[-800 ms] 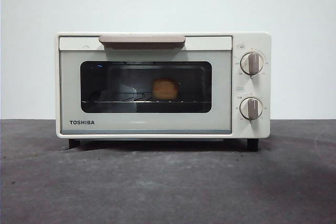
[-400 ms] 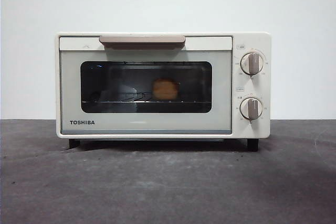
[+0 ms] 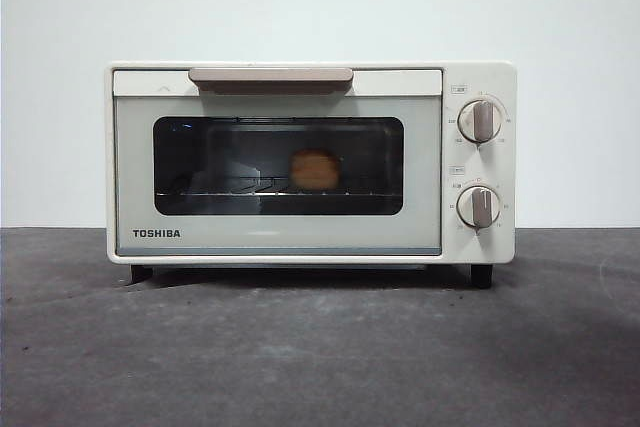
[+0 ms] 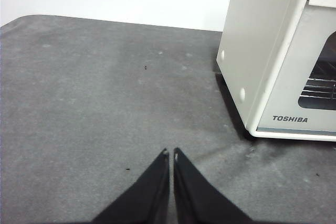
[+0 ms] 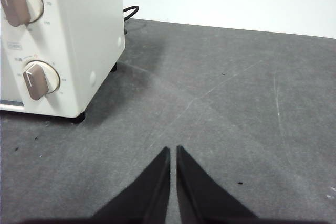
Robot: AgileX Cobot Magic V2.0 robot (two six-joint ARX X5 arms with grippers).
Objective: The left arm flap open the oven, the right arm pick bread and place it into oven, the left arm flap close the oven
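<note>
1. One oven (image 3: 310,162) upright on the grey table (image 3: 320,357), door shut, tan handle (image 3: 270,76) along the top edge.
2. Behind the dark window, on the wire rack (image 3: 270,192): the bread (image 3: 315,169), near the middle.
3. Left gripper (image 4: 169,153) low over bare table beside the oven's side wall, jaws pressed nearly together, holding nothing.
4. Right gripper (image 5: 173,150) likewise narrow and empty, near the knob (image 5: 37,80) end, well apart from the oven.
</note>
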